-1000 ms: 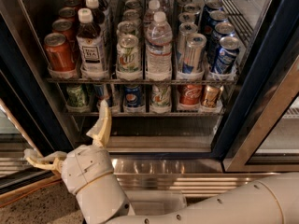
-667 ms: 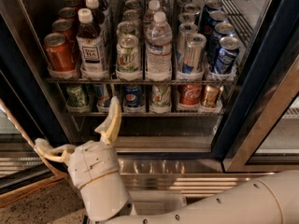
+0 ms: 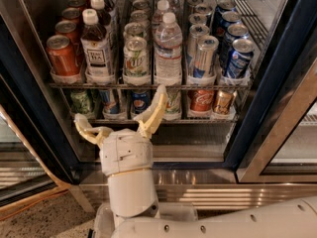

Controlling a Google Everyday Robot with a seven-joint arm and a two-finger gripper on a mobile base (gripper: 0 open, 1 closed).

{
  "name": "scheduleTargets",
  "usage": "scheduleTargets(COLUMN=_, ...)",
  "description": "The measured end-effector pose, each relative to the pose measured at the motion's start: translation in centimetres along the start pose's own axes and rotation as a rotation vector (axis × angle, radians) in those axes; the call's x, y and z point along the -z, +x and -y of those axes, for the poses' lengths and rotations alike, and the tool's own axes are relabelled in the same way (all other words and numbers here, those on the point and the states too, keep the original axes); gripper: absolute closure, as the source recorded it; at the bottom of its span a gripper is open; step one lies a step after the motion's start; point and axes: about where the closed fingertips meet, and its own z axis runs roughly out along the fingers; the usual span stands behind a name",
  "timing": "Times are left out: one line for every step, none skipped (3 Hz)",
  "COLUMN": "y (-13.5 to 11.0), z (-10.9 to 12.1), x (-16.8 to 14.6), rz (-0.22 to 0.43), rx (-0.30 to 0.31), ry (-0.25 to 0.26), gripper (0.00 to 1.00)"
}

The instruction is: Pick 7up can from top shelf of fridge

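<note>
Camera view: short silver-white 7up can w/ green lettering (image 3: 136,58) stands at front of the wire top shelf (image 3: 218,87) of the dark-framed glass-door fridge (image 3: 257,103), brown tea bottle (image 3: 96,51) just left of it, clear water bottle (image 3: 167,51) just right. White two-finger gripper (image 3: 120,108) sits below the can, fingers spread wide, holding nothing.
</note>
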Motion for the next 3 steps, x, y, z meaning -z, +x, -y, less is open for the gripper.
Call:
scheduleTargets(y=1.7, z=0.6, x=0.2, rz=-0.066, rx=-0.018, ry=-0.007, gripper=0.19)
scheduleTargets(y=4.3, z=-0.7, x=1.3, rz=-0.133, rx=-0.073, ry=-0.031, gripper=0.42)
scheduleTargets(y=5.8, z=-2.8, x=1.9, rz=-0.15, rx=-0.121, ry=-0.044, gripper=0.38)
